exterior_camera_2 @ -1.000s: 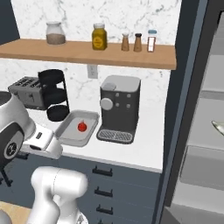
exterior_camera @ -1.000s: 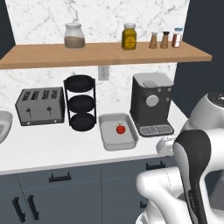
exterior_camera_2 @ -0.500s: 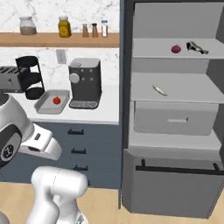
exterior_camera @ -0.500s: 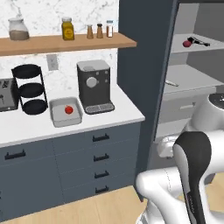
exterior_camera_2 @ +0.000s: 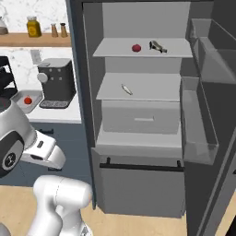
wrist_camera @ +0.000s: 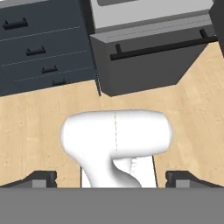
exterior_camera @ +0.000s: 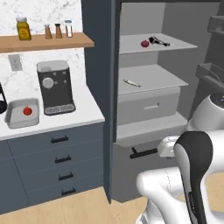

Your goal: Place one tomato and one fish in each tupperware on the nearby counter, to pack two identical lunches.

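Note:
One tomato (exterior_camera: pixel 27 111) (exterior_camera_2: pixel 28 100) lies inside a light-grey tupperware (exterior_camera: pixel 13 123) (exterior_camera_2: pixel 19 96) on the white counter (exterior_camera: pixel 89 110) (exterior_camera_2: pixel 64 115). A second tomato (exterior_camera: pixel 144 43) (exterior_camera_2: pixel 136 48) rests on the open fridge's top shelf. On the middle shelf below lies the slender pale fish (exterior_camera: pixel 131 82) (exterior_camera_2: pixel 126 89). My gripper (wrist_camera: pixel 112 180) is open, fingertips (wrist_camera: pixel 41 178) wide apart with nothing between them. It hangs low, pointing down at the wood floor, far from all of these.
A small dark object (exterior_camera: pixel 158 41) (exterior_camera_2: pixel 157 45) lies beside the shelf tomato. A coffee machine (exterior_camera: pixel 54 86) (exterior_camera_2: pixel 56 82) stands next to the tupperware. The fridge door (exterior_camera_2: pixel 198 115) with clear bins stands open at right. The bottom drawer (exterior_camera_2: pixel 138 166) juts out over the floor (wrist_camera: pixel 43 118).
The whole picture has shifted: the base has driven right, from in front of the counter to in front of the open fridge. The gripper stays open.

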